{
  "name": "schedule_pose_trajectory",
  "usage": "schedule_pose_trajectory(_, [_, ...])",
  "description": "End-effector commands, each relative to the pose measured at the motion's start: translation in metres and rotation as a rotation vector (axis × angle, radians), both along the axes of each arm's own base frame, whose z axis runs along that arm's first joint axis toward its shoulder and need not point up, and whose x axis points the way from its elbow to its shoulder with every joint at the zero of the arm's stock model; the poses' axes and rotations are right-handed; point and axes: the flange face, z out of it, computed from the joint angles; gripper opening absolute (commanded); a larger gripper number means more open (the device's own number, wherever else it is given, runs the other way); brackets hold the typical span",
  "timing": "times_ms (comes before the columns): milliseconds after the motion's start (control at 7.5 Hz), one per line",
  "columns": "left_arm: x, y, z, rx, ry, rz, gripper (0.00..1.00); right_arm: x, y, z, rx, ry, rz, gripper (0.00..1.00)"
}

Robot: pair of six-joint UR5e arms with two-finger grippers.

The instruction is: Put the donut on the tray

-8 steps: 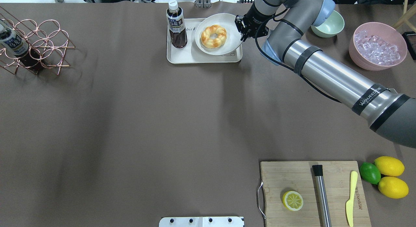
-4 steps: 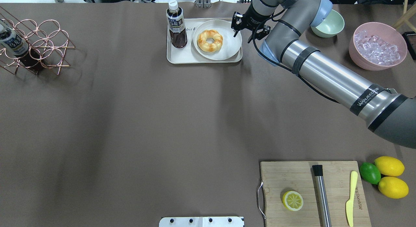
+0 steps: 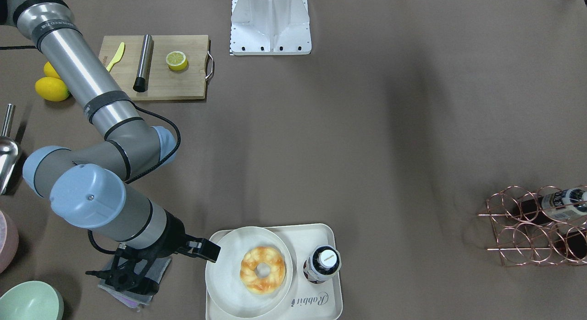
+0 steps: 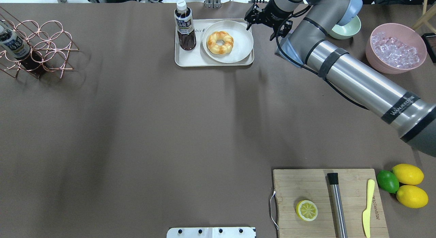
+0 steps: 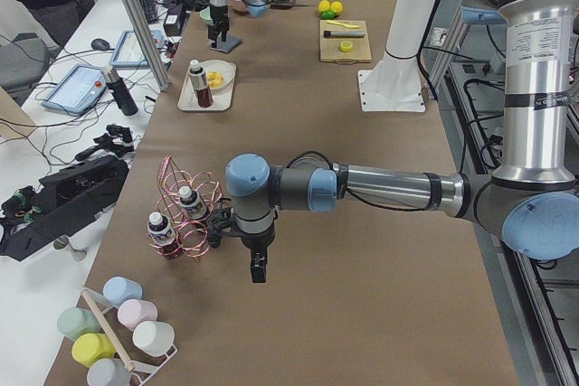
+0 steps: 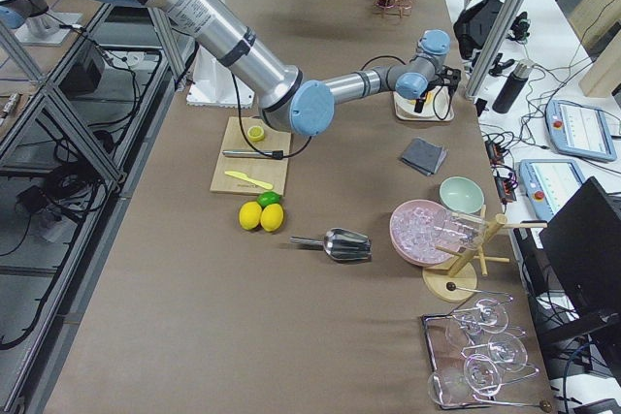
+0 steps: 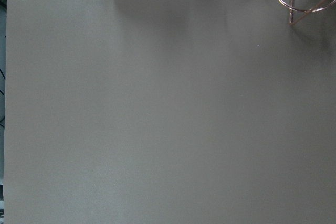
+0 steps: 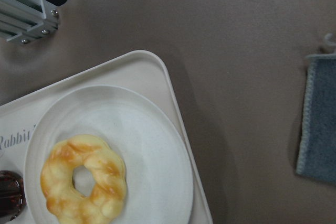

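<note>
The golden twisted donut (image 4: 213, 43) lies on a round white plate (image 4: 242, 43) that rests flat on the cream tray (image 4: 190, 60) at the table's far side. It also shows in the front view (image 3: 250, 269) and the right wrist view (image 8: 107, 174). My right gripper (image 4: 260, 30) is open and empty. It hovers just off the tray's far right corner, apart from the plate. My left gripper (image 5: 257, 270) shows only in the exterior left view, pointing down beside the copper rack. I cannot tell whether it is open or shut.
A dark drink bottle (image 4: 185, 30) stands on the tray's left part. A green bowl (image 4: 345, 26) and a pink bowl of ice (image 4: 395, 48) stand at the far right. A grey cloth (image 8: 317, 119) lies under the right wrist. A cutting board (image 4: 306, 187) lies near right, a copper rack (image 4: 41, 47) far left.
The right gripper held the plate's rim with the plate raised. The plate now lies flat on the tray. The gripper has opened and drawn back to the right, away from the plate.
</note>
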Motion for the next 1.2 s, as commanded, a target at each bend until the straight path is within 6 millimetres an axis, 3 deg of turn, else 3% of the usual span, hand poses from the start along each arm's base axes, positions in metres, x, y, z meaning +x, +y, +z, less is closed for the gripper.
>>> schedule_pose_trajectory(0, [-0.002,0.006,0.001,-0.001,0.001,-0.003,0.98,0.074,0.024,0.028,0.0,-0.057,-0.036,1.0])
schedule_pose_trajectory(267, [-0.002,0.012,0.007,-0.013,0.0,-0.001,0.98,0.122,0.056,0.057,0.023,-0.049,-0.069,1.0])
schedule_pose_trajectory(533, [-0.002,0.021,0.01,-0.019,0.0,-0.001,0.98,0.185,0.116,0.113,0.06,-0.041,-0.096,1.0])
schedule_pose_trajectory(800, [-0.003,0.027,0.014,-0.027,0.0,-0.001,0.98,0.245,0.162,0.16,0.076,-0.013,-0.113,1.0])
schedule_pose_trajectory(1067, [-0.003,0.033,0.015,-0.029,0.002,-0.001,0.98,0.292,0.194,0.173,0.126,0.08,-0.185,1.0])
